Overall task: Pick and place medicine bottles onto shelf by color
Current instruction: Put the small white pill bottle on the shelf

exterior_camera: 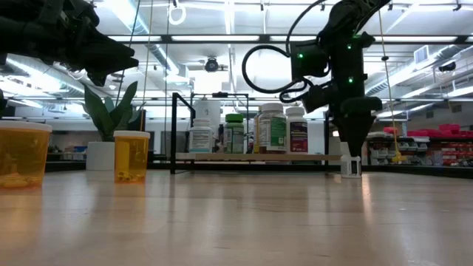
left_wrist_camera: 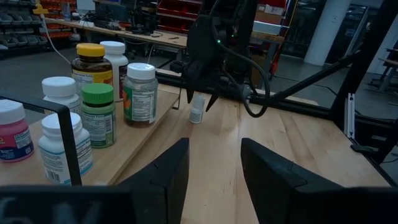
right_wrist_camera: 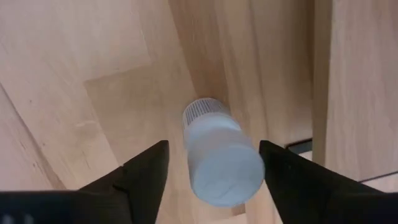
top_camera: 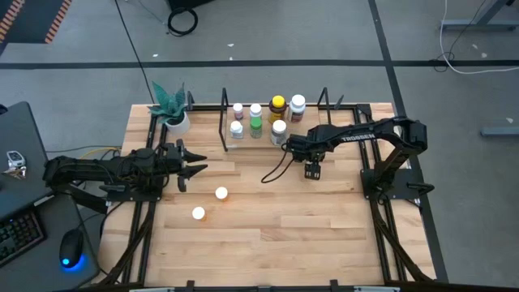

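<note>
Looking at how far along this is, I'd call it mostly done but not finished. The shelf (top_camera: 243, 146) sits in the upper middle of the overhead frame, and seven medicine bottles stand on or right at it: a pink-labelled one (top_camera: 238, 111), a white one (top_camera: 236, 128), a green-capped one (top_camera: 256, 123), a white-capped one behind it (top_camera: 255, 109), the bigger yellow-capped one (top_camera: 277, 105), a white-capped one at the right (top_camera: 298, 104) and another white-capped one in front (top_camera: 279, 128). Whether the colour grouping is actually right I can't really judge from here, the bottles look a bit mixed.

What's left: two orange bottles with white caps are standing out on the open tabletop, one (top_camera: 220, 193) just below centre and one (top_camera: 198, 212) lower left of it, both well apart from the shelf. Plus a small white bottle (right_wrist_camera: 221, 155) that the right gripper (top_camera: 312, 171) has its fingers around, right of centre in the overhead frame, just off the shelf's right end. Its jaws stand apart on either side of the bottle, not touching it yet, and the bottle looks to be standing on the wood.

The left gripper (top_camera: 193, 168) hovers at centre left with its fingers apart, holding nothing
</note>
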